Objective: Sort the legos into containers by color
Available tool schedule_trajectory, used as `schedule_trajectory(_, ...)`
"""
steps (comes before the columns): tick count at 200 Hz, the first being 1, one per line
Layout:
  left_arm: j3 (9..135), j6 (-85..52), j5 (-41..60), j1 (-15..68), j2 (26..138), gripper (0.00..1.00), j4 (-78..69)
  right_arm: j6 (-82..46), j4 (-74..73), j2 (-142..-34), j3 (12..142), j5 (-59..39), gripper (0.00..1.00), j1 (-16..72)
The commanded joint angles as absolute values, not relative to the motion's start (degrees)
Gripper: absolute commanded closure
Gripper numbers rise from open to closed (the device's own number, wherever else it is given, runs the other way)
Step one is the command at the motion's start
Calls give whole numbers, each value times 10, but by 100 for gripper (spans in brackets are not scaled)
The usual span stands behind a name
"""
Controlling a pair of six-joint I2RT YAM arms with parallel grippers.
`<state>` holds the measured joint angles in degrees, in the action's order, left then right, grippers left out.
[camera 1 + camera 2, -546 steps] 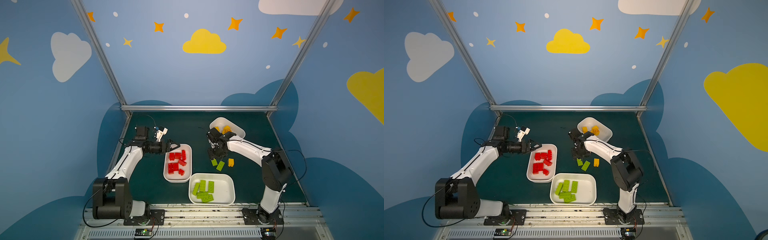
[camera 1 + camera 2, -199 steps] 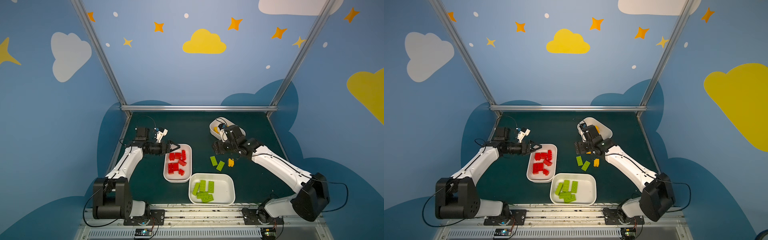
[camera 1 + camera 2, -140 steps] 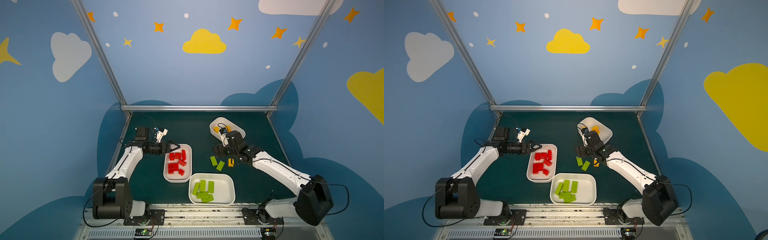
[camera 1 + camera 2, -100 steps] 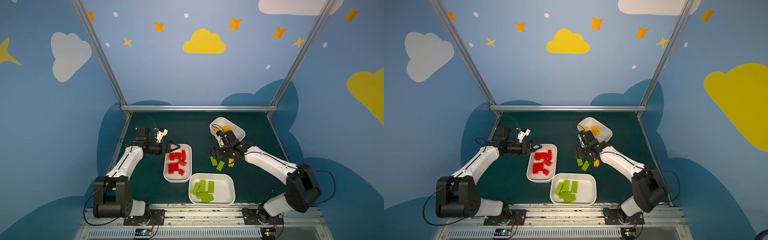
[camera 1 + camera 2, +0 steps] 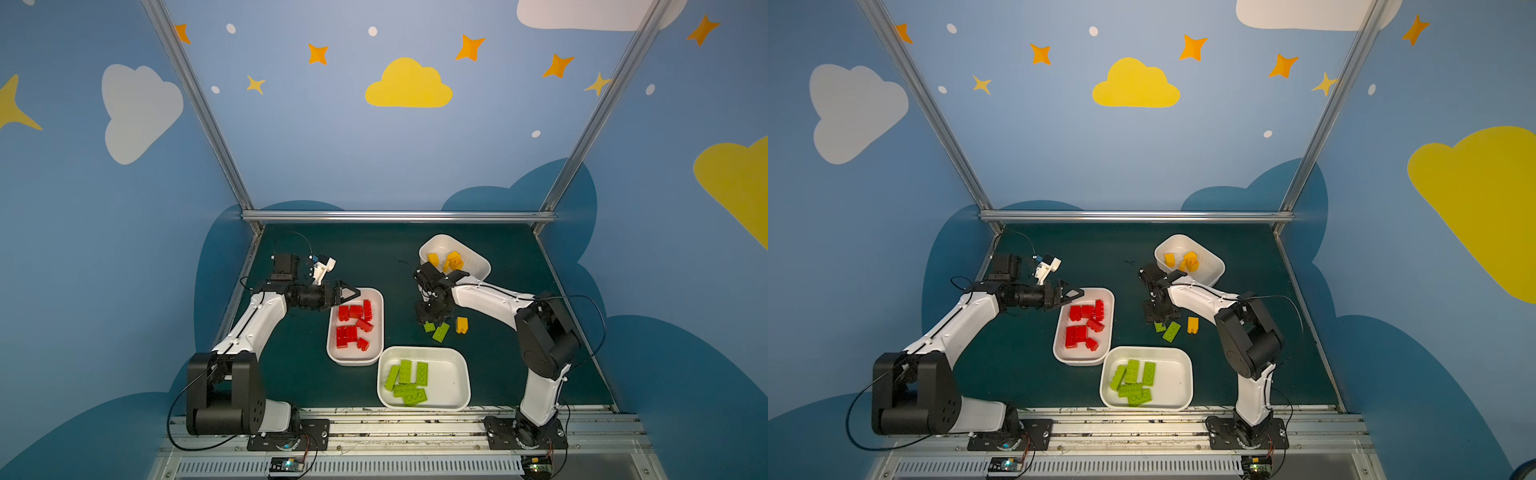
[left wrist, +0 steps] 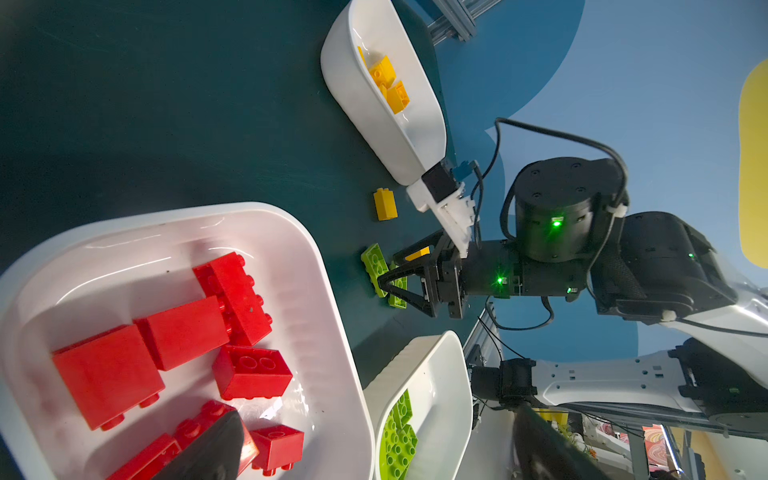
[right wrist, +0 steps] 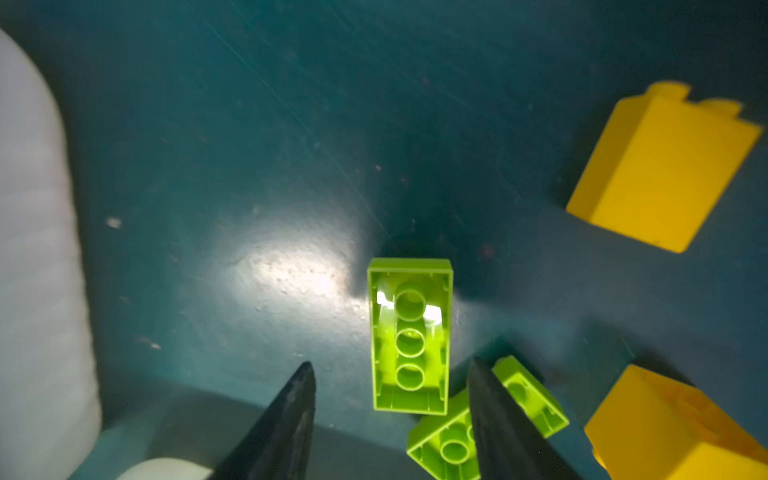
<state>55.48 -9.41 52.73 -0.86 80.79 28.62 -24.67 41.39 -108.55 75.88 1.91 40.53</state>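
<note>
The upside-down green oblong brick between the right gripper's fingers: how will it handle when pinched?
The green brick looks like rigid moulded plastic, probably unbending. Its hollow underside faces up, so likely light. Smooth glossy walls might slip in the right gripper.

The left arm point(image 5: 253, 324) and the right arm point(image 5: 490, 297) are being covered in white shells, with round black joints point(image 5: 544, 336). Thin black cables point(image 6: 497, 137) are being looped beside them. Green lights point(image 6: 556, 223) are being shown on the right one. The right gripper point(image 7: 390, 361) is being tipped with two black pointed fingers point(image 7: 286, 424).
</note>
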Motion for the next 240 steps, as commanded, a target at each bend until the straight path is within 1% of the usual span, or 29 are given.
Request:
schedule_trajectory(1, 553, -90, 533, -11, 810, 0, 282, -250, 444, -1106, 776, 36, 43, 411)
schedule_trajectory(28, 552, -90, 533, -11, 810, 1, 282, -247, 441, -1111, 778, 48, 45, 412)
schedule_trajectory(47, 548, -92, 534, -10, 809, 1, 279, -246, 437, -1124, 779, 42, 50, 412)
schedule_trajectory(58, 548, -91, 534, -10, 809, 1, 281, -246, 438, -1128, 779, 40, 54, 413)
schedule_trajectory(77, 548, -88, 533, -11, 805, 0, 285, -242, 444, -1131, 781, 49, 68, 412)
schedule_trajectory(84, 548, -88, 531, -11, 805, 0, 285, -238, 445, -1128, 781, 56, 70, 412)
schedule_trajectory(102, 545, -92, 533, -11, 805, 1, 279, -237, 447, -1125, 781, 60, 70, 409)
schedule_trajectory(118, 544, -94, 535, -10, 807, 1, 276, -235, 449, -1112, 779, 59, 72, 407)
schedule_trajectory(155, 549, -90, 535, -11, 807, 1, 283, -228, 477, -1024, 781, 49, 72, 408)
schedule_trajectory(192, 552, -89, 537, -10, 809, 0, 283, -178, 531, -919, 751, -7, 71, 423)
schedule_trajectory(206, 552, -87, 538, -11, 809, 1, 284, -151, 560, -884, 731, -45, 71, 437)
schedule_trajectory(240, 551, -84, 540, -10, 810, 0, 285, -127, 623, -809, 681, -105, 72, 481)
